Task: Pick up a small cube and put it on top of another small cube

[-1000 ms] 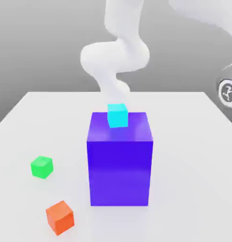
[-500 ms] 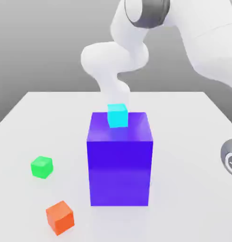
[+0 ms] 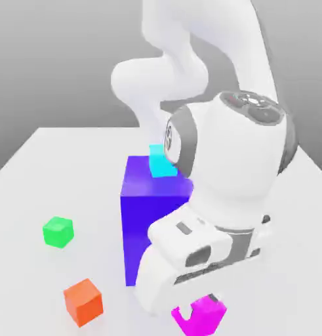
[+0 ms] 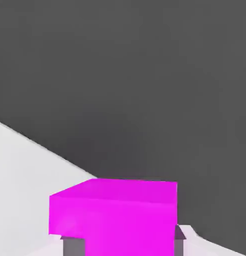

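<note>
A: Item one, gripper (image 3: 201, 310)?
B: Clamped on the magenta cube (image 3: 201, 317), held at the near edge of the counter (image 3: 32, 170), in front of the blue-purple block (image 3: 138, 223).

A: Item two, target?
B: Green cube (image 3: 58, 231), on the counter toward the exterior view's left, well apart; orange cube (image 3: 83, 301) near it, cyan cube (image 3: 161, 163) atop the block.

A: Handling note?
B: Carry high enough to pass the orange cube, centre squarely over the green, lower level, then release.
</note>
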Controlling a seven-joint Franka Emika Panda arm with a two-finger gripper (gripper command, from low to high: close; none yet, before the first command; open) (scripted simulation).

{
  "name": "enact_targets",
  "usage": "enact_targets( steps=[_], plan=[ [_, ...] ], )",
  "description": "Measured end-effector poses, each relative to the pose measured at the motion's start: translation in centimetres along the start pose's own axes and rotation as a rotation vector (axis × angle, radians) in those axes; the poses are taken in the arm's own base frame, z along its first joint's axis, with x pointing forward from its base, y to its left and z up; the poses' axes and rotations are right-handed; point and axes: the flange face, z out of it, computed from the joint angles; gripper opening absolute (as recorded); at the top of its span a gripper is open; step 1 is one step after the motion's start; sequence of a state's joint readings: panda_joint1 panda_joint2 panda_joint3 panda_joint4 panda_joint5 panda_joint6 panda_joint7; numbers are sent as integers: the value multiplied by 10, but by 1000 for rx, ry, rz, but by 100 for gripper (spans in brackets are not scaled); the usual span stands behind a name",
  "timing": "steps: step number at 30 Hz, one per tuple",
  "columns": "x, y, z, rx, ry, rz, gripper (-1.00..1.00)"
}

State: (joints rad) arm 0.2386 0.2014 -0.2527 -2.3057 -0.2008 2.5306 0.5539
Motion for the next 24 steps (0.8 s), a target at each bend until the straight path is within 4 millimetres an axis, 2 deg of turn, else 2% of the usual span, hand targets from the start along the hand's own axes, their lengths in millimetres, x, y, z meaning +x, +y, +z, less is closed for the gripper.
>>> enact_targets(
  steps=[3,4,6,7,8,11,13,14,16,24],
  plan=[
    [-5,89,3,-20,-13,188,-100],
    [-9,136,7,-27,-24,291,-100],
    [-37,232,16,-36,-53,516,-100],
    [-57,263,20,-31,-67,603,-100],
    [-77,279,23,-21,-78,660,-100],
    [-128,312,34,19,-115,815,-100],
    [-163,327,43,53,-142,920,-100],
    [-173,329,46,68,-151,950,-100],
    [-179,330,52,85,-160,971,-100],
    [-179,325,80,107,-164,975,-100]
  ],
)
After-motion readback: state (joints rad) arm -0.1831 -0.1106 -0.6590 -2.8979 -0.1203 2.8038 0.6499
